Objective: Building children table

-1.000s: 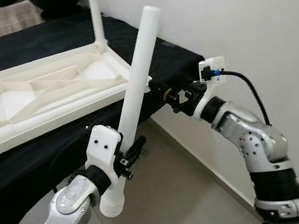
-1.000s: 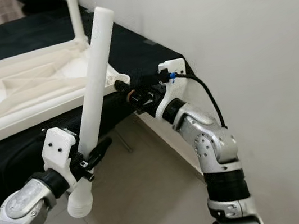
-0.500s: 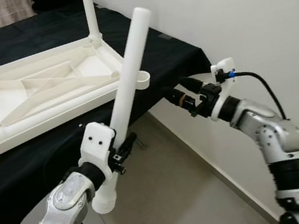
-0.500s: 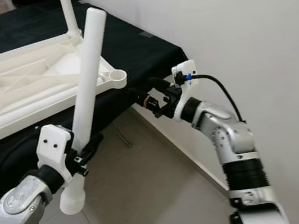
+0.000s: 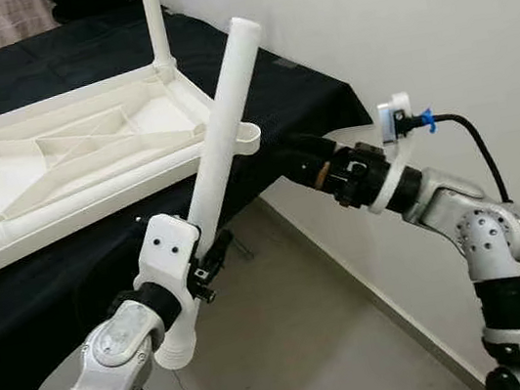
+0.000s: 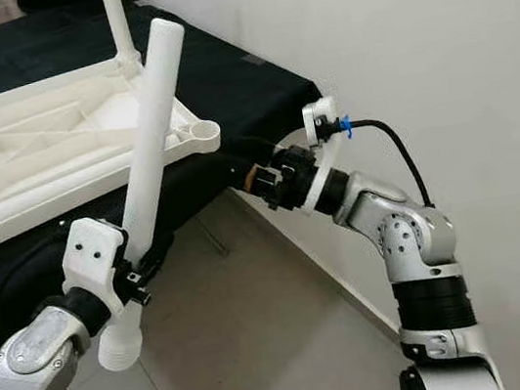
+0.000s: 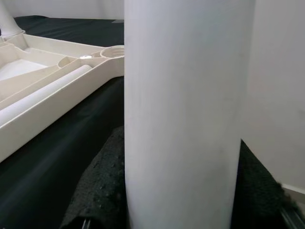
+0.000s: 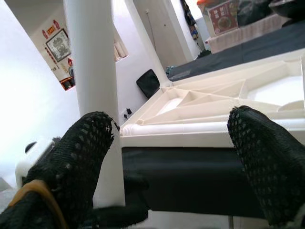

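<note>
Left gripper [image 5: 213,258] clamped on a loose white table leg [image 5: 222,132], tilted up toward the empty corner socket [image 5: 249,135] of the upturned white tabletop [image 5: 78,169] – lying on a black-draped surface [image 5: 73,264]. Right gripper [image 5: 305,153] just beside that corner, below the cloth edge – fingers [image 8: 86,157] spread apart, gripping nothing.

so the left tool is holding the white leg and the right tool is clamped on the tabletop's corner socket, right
Not quite. The left tool does hold the white leg, but the right tool is not clamped on the corner socket of the upturned tabletop. The right wrist view shows its fingers spread apart with nothing between them.
</note>
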Tool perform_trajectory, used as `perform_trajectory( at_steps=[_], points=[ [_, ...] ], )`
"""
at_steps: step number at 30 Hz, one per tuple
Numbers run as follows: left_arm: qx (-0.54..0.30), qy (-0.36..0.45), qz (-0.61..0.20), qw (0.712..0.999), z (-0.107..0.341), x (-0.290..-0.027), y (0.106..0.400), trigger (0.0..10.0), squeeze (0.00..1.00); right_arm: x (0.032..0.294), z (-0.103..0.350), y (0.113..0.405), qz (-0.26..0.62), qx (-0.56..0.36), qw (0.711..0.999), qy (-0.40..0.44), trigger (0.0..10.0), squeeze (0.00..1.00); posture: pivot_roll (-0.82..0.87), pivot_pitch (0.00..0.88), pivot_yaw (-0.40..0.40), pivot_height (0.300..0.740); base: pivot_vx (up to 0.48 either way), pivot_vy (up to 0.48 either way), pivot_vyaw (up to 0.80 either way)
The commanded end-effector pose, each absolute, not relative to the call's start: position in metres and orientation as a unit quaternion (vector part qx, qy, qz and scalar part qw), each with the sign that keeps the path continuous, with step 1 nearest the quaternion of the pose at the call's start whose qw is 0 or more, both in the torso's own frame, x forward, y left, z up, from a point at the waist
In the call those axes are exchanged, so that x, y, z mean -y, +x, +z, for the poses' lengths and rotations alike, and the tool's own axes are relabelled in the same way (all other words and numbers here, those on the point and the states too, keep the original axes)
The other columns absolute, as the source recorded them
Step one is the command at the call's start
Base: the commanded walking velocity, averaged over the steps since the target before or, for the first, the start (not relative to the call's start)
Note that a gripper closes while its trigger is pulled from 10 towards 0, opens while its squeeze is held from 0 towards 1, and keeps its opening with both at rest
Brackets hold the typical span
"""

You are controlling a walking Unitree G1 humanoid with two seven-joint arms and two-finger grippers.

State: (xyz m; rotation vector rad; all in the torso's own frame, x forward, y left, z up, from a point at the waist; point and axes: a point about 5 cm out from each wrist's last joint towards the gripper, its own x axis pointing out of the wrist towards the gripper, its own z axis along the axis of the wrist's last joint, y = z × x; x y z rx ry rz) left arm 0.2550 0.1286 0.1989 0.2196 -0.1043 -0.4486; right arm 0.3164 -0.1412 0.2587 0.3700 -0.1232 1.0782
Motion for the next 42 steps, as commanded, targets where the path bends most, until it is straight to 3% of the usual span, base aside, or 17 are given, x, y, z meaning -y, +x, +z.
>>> perform_trajectory(
  at_steps=[1, 25, 39, 40, 41, 42],
  points=[
    [0.054, 0.112, -0.23, 0.965, 0.197, -0.124, 0.256, 10.0, 0.0, 0.136, 0.262, 0.315, 0.519, 0.061, 0.836, 0.17, 10.0, 0.0, 0.09, 0.183, -0.122, 0.74, 0.0, 0.0, 0.0],
    [0.06, 0.117, -0.265, 0.955, 0.191, -0.101, 0.266, 10.0, 0.0, 0.091, 0.265, 0.306, 0.56, 0.049, 0.81, 0.166, 10.0, 0.0, 0.09, 0.195, -0.116, 0.74, 0.0, 0.0, 0.0],
    [0.084, 0.114, -0.266, 0.953, 0.2, -0.087, 0.278, 10.0, 0.0, 0.082, 0.265, 0.312, 0.537, 0.054, 0.827, 0.161, 10.0, 0.0, 0.09, 0.194, -0.114, 0.74, 0.0, 0.0, 0.0],
    [0.086, 0.107, -0.269, 0.953, 0.201, -0.085, 0.279, 10.0, 0.0, 0.082, 0.265, 0.313, 0.531, 0.054, 0.829, 0.167, 8.9, 0.0, 0.08, 0.195, -0.114, 0.74, 0.0, 0.0, 0.0],
    [0.087, 0.105, -0.27, 0.953, 0.201, -0.085, 0.279, 10.0, 0.0, 0.082, 0.265, 0.314, 0.53, 0.054, 0.83, 0.168, 8.9, 0.0, 0.08, 0.195, -0.114, 0.74, 0.0, 0.0, 0.0],
    [0.088, 0.103, -0.271, 0.953, 0.201, -0.082, 0.279, 10.0, 0.0, 0.083, 0.266, 0.316, 0.523, 0.056, 0.834, 0.17, 0.0, 0.0, 0.08, 0.193, -0.112, 0.74, 0.0, 0.0, 0.0]
  ],
)
